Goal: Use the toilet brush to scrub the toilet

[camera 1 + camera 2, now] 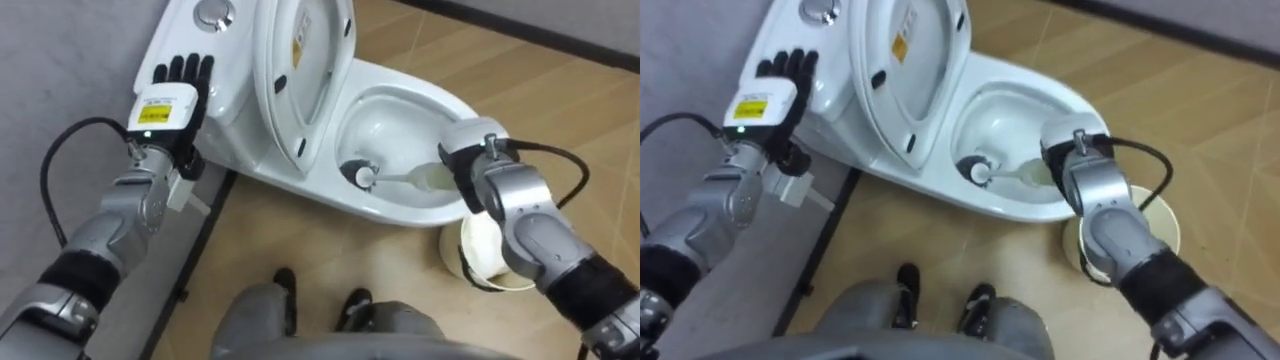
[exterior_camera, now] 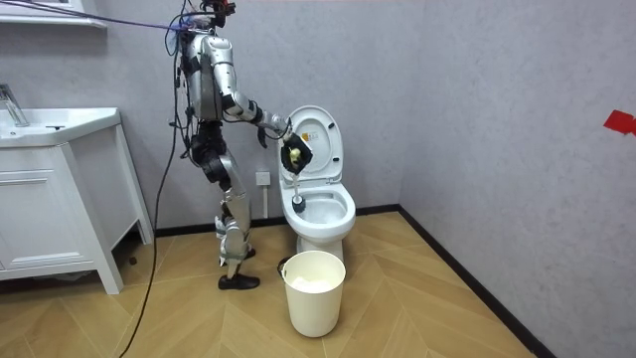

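Right now the right hand is holding the toilet brush. Its fingers seem to be curling round the pale handle, though the wrist is hiding most of them, so I am judging this from the handle vanishing into the palm. The brush head is lying beyond those fingers, inside the bowl and close against its near wall. The left hand is resting on the side of the tank with its fingers straight, holding nothing.

Several things could be going wrong from here. The head is working so near the rim that a long stroke risks lifting it over the edge and flicking water onto the floor. The raised seat is standing just past the brush head on the side away from the fingers, so a push that way may be knocking it down onto the brush. The white bin is sitting just below the right forearm, and a backward pull of the elbow could be tipping it. If the straight fingers on the tank are bearing weight, a slip there could be unsettling the stance.
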Robot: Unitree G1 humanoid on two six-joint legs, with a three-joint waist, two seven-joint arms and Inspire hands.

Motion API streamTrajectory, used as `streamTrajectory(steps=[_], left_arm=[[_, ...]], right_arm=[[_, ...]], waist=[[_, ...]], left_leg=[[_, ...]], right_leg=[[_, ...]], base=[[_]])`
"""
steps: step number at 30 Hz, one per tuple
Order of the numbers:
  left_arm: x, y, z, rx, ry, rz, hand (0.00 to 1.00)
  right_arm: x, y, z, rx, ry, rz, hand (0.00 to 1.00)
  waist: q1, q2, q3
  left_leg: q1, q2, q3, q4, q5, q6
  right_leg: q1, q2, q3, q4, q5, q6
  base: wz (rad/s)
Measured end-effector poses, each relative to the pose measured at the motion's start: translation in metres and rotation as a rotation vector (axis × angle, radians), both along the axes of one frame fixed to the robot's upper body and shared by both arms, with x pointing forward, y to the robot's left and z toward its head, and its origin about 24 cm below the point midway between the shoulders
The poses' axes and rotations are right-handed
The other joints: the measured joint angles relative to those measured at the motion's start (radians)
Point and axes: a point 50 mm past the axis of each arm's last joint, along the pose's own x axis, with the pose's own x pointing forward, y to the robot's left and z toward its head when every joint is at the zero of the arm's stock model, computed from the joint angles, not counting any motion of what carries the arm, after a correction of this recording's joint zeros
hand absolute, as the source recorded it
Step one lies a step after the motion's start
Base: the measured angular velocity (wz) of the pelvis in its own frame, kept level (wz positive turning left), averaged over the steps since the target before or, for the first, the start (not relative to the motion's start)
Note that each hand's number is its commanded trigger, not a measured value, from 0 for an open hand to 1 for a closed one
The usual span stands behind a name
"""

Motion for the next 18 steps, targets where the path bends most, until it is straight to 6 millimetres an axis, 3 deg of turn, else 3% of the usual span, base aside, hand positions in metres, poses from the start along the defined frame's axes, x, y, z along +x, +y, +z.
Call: streamTrajectory(steps=[3, 7, 11, 13, 15, 17, 18], left_arm=[[-0.016, 0.003, -0.010, -0.023, 0.035, 0.022, 0.00], [-0.055, 0.012, -0.026, -0.065, 0.092, 0.113, 0.00], [-0.089, 0.026, -0.039, -0.068, 0.147, 0.218, 0.00], [-0.115, 0.035, -0.047, -0.064, 0.198, 0.305, 0.00], [-0.130, 0.040, -0.052, -0.076, 0.227, 0.389, 0.00], [-0.152, 0.049, -0.066, -0.044, 0.355, 0.484, 0.00], [-0.173, 0.054, -0.077, -0.018, 0.467, 0.555, 0.00]], right_arm=[[-0.021, -0.014, -0.011, 0.021, 0.029, -0.064, 1.00], [-0.058, -0.028, -0.030, 0.107, 0.085, -0.206, 1.00], [-0.086, -0.035, -0.042, 0.175, 0.100, -0.340, 1.00], [-0.102, -0.036, -0.048, 0.204, 0.121, -0.399, 1.00], [-0.107, -0.038, -0.050, 0.232, 0.126, -0.451, 1.00], [-0.111, -0.041, -0.055, 0.290, 0.139, -0.513, 1.00], [-0.113, -0.044, -0.058, 0.331, 0.142, -0.555, 1.00]], waist=[[0.000, 0.001, -0.0048], [-0.002, 0.005, -0.0170], [-0.002, 0.007, -0.0185], [-0.002, 0.015, -0.0227], [-0.006, 0.019, -0.0230], [-0.017, 0.018, -0.0227], [-0.030, 0.016, -0.0225]], left_leg=[[0.064, 0.000, 0.000, -0.020, -0.009, 0.000], [0.179, -0.001, -0.002, -0.073, -0.025, -0.005], [0.255, -0.003, -0.002, -0.105, -0.026, -0.007], [0.282, 0.000, 0.000, -0.108, -0.032, -0.015], [0.285, 0.001, 0.001, -0.105, -0.032, -0.015], [0.282, 0.002, 0.000, -0.103, -0.032, -0.015], [0.284, 0.002, 0.000, -0.106, -0.033, -0.015]], right_leg=[[0.081, 0.011, -0.003, -0.057, 0.006, 0.012], [0.200, 0.025, 0.002, -0.127, 0.005, 0.023], [0.281, 0.036, 0.008, -0.169, 0.004, 0.025], [0.313, 0.043, 0.013, -0.191, 0.003, 0.025], [0.322, 0.045, 0.012, -0.204, 0.002, 0.024], [0.322, 0.045, -0.001, -0.206, 0.000, 0.021], [0.328, 0.048, -0.005, -0.211, 0.000, 0.021]], base=[[-0.06], [-0.09], [-0.06], [-0.12], [0.00], [0.18], [0.13]])
